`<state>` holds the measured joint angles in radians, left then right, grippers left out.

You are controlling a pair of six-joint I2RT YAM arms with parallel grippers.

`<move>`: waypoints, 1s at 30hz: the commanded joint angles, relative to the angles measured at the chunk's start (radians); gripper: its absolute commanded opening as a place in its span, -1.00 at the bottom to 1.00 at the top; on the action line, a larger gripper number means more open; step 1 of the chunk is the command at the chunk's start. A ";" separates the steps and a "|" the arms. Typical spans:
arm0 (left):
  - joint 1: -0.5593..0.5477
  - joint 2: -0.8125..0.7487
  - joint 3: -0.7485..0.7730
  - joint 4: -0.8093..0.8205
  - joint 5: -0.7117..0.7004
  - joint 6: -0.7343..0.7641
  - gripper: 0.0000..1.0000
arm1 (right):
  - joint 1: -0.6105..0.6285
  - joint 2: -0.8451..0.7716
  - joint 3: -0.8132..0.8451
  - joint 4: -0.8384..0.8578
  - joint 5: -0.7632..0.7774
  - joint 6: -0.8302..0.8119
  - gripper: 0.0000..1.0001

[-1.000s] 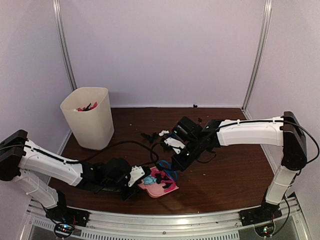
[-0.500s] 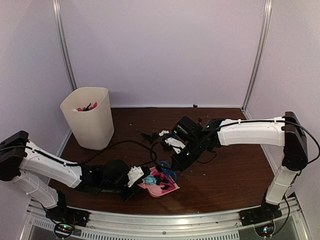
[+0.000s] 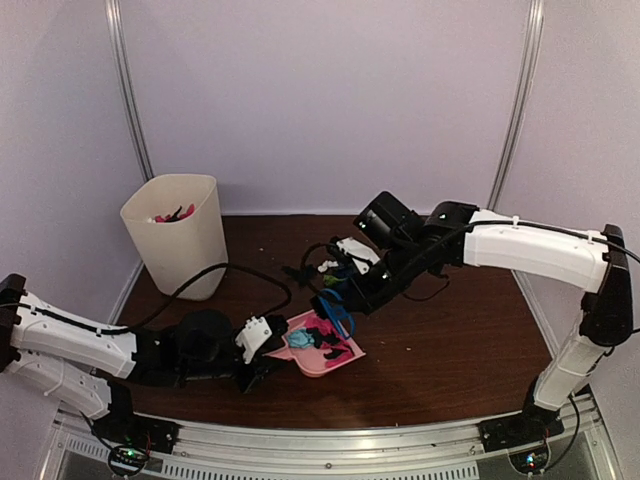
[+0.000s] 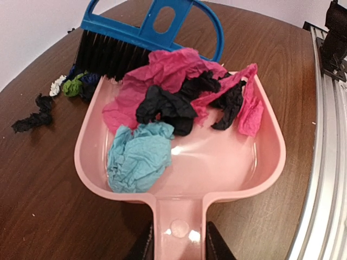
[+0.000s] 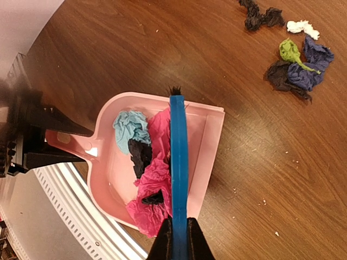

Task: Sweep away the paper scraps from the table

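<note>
While left end effector pinches dustpan, right end effector pinches brush.

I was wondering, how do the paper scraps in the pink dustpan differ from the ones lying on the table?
The collected scraps are pink, light blue and black; the loose scraps are black, white, green and dark blue. The collected scraps are heaped inside the dustpan, while the loose scraps lie spread on the table, beyond the brush. The collected scraps also look larger. Both are crumpled paper.
</note>
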<state>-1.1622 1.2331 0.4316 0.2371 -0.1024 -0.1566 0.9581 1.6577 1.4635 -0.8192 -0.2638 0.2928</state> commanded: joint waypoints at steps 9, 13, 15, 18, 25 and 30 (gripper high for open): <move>-0.002 -0.132 0.014 0.071 -0.062 0.057 -1.00 | 0.005 -0.108 0.214 -0.151 0.153 0.030 -1.00; -0.001 -0.144 0.028 0.070 -0.066 0.058 -1.00 | 0.004 -0.134 0.258 -0.177 0.205 0.037 -1.00; 0.000 -0.148 0.036 0.070 -0.069 0.058 -1.00 | 0.005 -0.146 0.276 -0.190 0.238 0.036 -1.00; 0.000 -0.150 0.049 0.068 -0.072 0.062 -1.00 | 0.002 -0.165 0.293 -0.198 0.283 0.037 -1.00; 0.000 -0.161 0.072 0.071 -0.086 0.072 -1.00 | -0.003 -0.193 0.285 -0.177 0.337 0.059 -1.00; -0.001 -0.175 0.111 0.028 -0.105 0.075 -1.00 | -0.021 -0.225 0.267 -0.159 0.461 0.100 -1.00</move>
<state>-1.1622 1.0836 0.4843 0.2363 -0.1822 -0.0986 0.9535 1.4803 1.7309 -0.9985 0.0650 0.3477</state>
